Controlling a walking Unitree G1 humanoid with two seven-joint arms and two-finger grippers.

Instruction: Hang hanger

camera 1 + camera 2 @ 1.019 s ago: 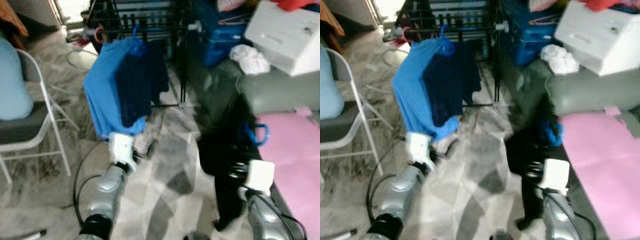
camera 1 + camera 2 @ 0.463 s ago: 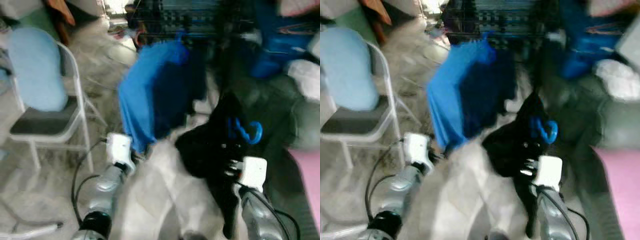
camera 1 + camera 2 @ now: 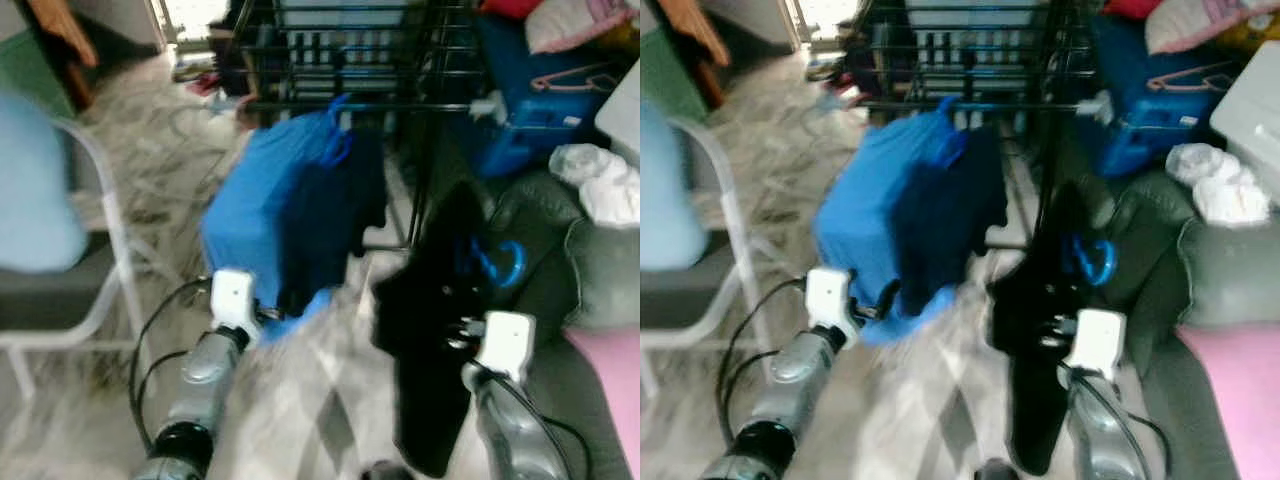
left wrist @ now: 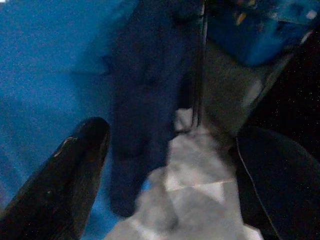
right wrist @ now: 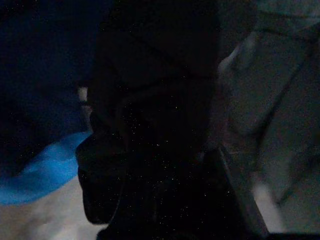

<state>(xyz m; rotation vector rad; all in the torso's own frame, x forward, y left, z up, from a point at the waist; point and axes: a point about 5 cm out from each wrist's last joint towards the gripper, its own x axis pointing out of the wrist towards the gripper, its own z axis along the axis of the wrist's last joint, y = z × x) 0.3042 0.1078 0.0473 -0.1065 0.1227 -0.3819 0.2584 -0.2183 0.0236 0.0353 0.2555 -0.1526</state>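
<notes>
1. We face a black drying rack standing on a marbled floor. The head views are somewhat blurred.
2. On the rack's front bar a bright blue shirt hangs from a pink hook, with a darker navy garment just beside it, overlapping its right edge.
3. Our right gripper is raised in front of the rack's right side. A black garment drapes down from it, and the blue hook of the hanger sticks out above the cloth, not yet on the bar.
4. The right wrist view is very dark: black cloth sits close against the camera, so we cannot tell whether these fingers are clamped or apart.
5. Our left gripper is held low, near the bottom hem of the blue shirt. In the left wrist view its two black fingers are spread apart with nothing between them, the blue shirt and navy garment hanging ahead.
6. To the left stands a white folding chair with something pale blue on it.
7. To the right lie a grey-green cushion, a crumpled white cloth, a blue bin and a pink sheet.
</notes>
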